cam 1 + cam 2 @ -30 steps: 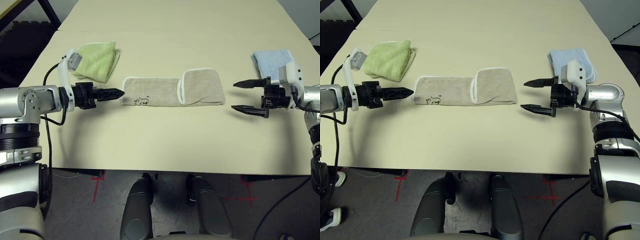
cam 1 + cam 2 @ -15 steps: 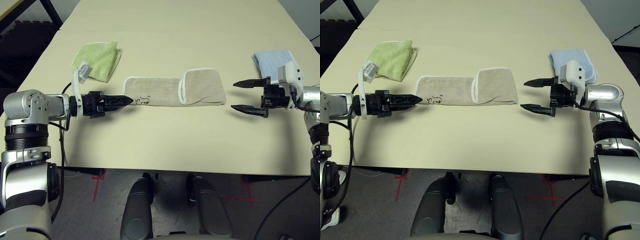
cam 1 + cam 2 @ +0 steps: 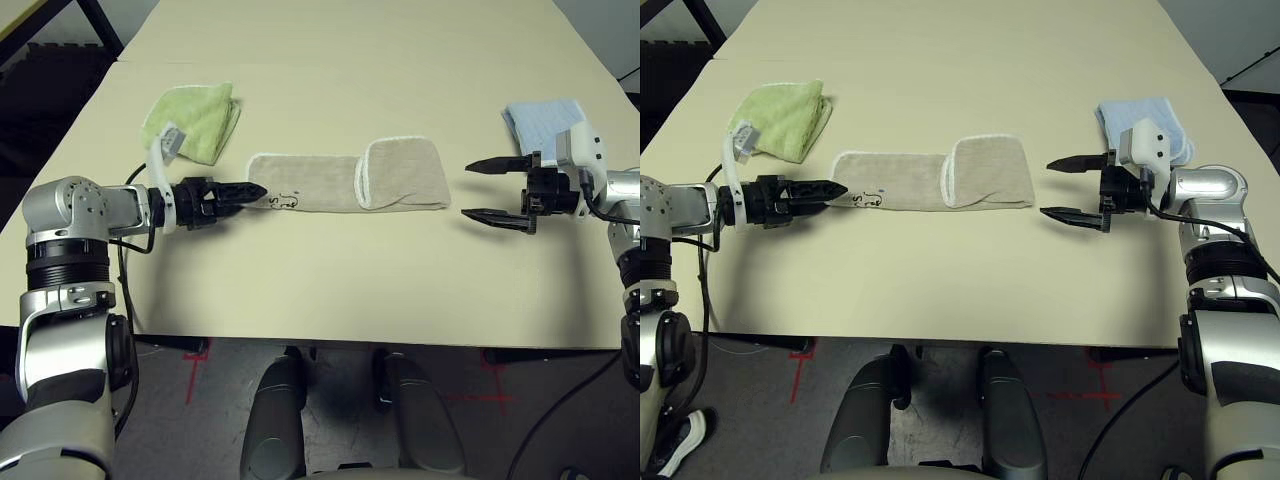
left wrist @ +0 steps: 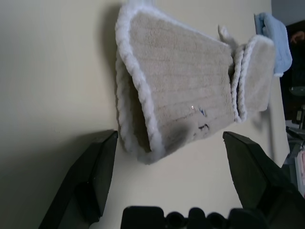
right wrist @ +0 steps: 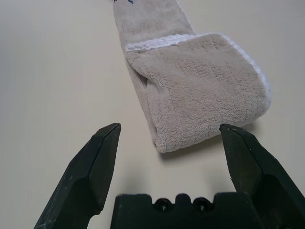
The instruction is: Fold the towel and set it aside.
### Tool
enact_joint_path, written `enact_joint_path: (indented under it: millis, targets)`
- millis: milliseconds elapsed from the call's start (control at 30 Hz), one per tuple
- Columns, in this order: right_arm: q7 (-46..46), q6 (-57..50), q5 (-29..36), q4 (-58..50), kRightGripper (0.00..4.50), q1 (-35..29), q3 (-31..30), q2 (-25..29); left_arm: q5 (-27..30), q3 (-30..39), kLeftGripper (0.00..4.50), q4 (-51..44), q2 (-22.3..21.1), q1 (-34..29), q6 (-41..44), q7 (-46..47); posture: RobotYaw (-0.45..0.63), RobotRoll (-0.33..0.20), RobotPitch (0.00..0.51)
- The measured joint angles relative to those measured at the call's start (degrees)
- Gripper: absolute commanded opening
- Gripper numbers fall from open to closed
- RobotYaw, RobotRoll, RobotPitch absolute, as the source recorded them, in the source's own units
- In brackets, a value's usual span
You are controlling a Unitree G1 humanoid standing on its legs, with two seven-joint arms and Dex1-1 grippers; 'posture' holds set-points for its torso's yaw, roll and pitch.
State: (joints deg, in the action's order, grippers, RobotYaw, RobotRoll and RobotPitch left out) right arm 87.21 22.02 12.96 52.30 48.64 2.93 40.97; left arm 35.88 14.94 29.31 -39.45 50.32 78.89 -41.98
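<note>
The beige towel (image 3: 320,184) lies as a long strip across the middle of the table, its right end folded over on top (image 3: 405,172). A dark printed mark sits near its left end. My left gripper (image 3: 256,191) is at that left end, open, and in the left wrist view the white-edged towel corner (image 4: 143,143) lies between its spread fingers (image 4: 97,167). My right gripper (image 3: 466,191) hovers open just off the towel's folded right end (image 5: 205,90), a small gap away, holding nothing.
A folded lime-green cloth (image 3: 195,120) lies behind my left gripper at the table's left. A folded light-blue cloth (image 3: 545,120) lies behind my right wrist. The table (image 3: 330,280) has bare surface in front of the towel, with the front edge near.
My left arm has swung in and its gripper has slid slightly right, from just off the towel's left end onto its corner. The right gripper has stayed put.
</note>
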Motion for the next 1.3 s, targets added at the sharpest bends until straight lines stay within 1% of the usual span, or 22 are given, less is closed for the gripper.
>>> enact_joint_path:
  millis: [33, 100, 133, 167, 200, 333, 367, 700, 933, 1033, 1133, 1233, 1300]
  targets:
    - [-0.02, 0.00, -0.01, -0.03, 4.50, 0.00, 0.00, 0.00, 0.00, 0.16, 3.87, 0.33, 0.04, 0.07, -0.12, 0.21, -0.07, 0.000, 0.209]
    - [-0.10, 0.00, -0.10, -0.03, 4.50, 0.00, 0.00, 0.00, 0.01, 0.32, 3.16, 0.70, 0.17, 0.08, -0.26, 0.58, -0.07, 0.000, 0.209]
    - [-0.15, 0.00, -0.18, -0.03, 4.50, 0.00, 0.00, 0.00, 0.04, 0.36, 2.74, 0.75, 0.32, 0.08, -0.26, 0.72, -0.07, 0.000, 0.209]
    - [-0.19, 0.00, -0.22, -0.03, 4.50, 0.00, 0.00, 0.00, 0.06, 0.45, 2.41, 0.76, 0.47, 0.08, -0.25, 0.87, -0.07, 0.000, 0.209]
    - [-0.26, 0.00, -0.26, -0.03, 4.50, 0.00, 0.00, 0.00, 0.10, 0.58, 1.93, 0.76, 0.62, 0.08, -0.23, 0.94, -0.07, 0.000, 0.208]
    - [-0.56, 0.01, -0.34, -0.03, 4.50, 0.00, 0.00, 0.00, 0.20, 0.87, 0.37, 0.76, 0.85, 0.08, -0.02, 1.05, -0.07, 0.000, 0.208]
    - [-0.63, 0.01, -0.34, -0.03, 4.50, 0.00, 0.00, 0.00, 0.21, 0.87, 0.05, 0.76, 0.99, 0.09, 0.06, 1.05, -0.07, 0.000, 0.207]
    - [-1.01, 0.06, -0.35, -0.03, 4.50, 0.00, 0.00, 0.00, 0.15, 0.57, 0.05, 0.79, 0.82, 0.08, 0.35, 0.93, -0.07, 0.000, 0.204]
    - [-1.11, 0.12, -0.36, -0.03, 4.50, 0.00, 0.00, -0.06, -2.61, -4.30, 0.05, 1.16, -4.88, -1.13, -3.65, -2.05, -0.06, 0.000, 0.206]
    - [-1.12, 0.12, -0.36, -0.03, 4.50, 0.00, 0.00, -0.13, -3.84, -5.95, 0.05, 2.07, -6.45, -1.72, -4.98, -3.47, -0.06, 0.000, 0.207]
    - [-1.12, 0.14, -0.40, -0.03, 4.50, 0.00, 0.00, -0.21, -4.52, -6.55, 0.05, 2.73, -6.99, -1.72, -5.94, -4.62, -0.05, 0.000, 0.207]
    - [-1.15, 0.23, -0.46, -0.02, 4.50, 0.02, 0.00, -0.51, -4.74, -7.06, 0.72, 2.72, -6.98, -1.72, -6.45, -5.28, -0.05, 0.000, 0.206]
    - [-1.15, 0.35, -0.49, -0.02, 4.50, 0.02, 0.00, -0.56, -4.81, -7.18, 1.43, 2.64, -6.98, -1.72, -6.45, -5.61, -0.05, 0.000, 0.206]
